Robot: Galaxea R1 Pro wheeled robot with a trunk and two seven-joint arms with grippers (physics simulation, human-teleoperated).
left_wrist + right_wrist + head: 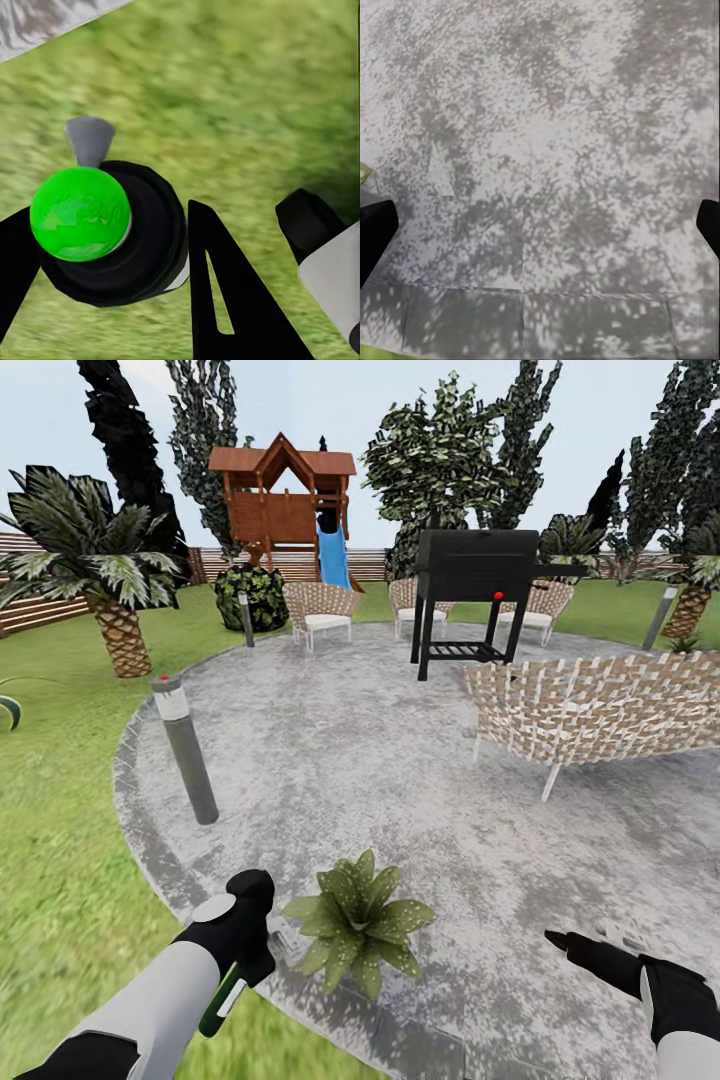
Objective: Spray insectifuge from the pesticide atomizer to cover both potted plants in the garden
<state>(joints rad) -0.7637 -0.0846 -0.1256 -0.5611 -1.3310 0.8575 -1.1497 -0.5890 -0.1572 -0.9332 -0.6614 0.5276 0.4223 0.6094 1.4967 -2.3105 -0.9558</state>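
Left gripper (250, 945): in the head view, clamped on the pesticide atomizer (222, 1000), a dark green bottle with a white stripe hanging below the hand over the lawn (60, 880); the left wrist view adds what the head view hides, the bottle end-on (112, 232) as a bright green round end in a black collar between the black fingers (225, 300), grass behind

Right gripper (600, 950): fingers point inward above the stone patio (400, 760); the right wrist view shows two black fingertips (375, 232) far apart at opposite sides, spread wide with nothing between them; paving slabs (540, 150) beneath

Potted plant (358, 920): one in view; a speckled rosette at the near patio edge, just beside the left gripper

Edges: the patio's curved rim runs past the plant; a grey lamp post (185, 750) stands on it

Open room: bare paving between plant, lamp post and wicker sofa (600, 710)

Counts: three lamp posts; one black grill (475, 595); three wicker chairs behind; one play tower (285, 495)
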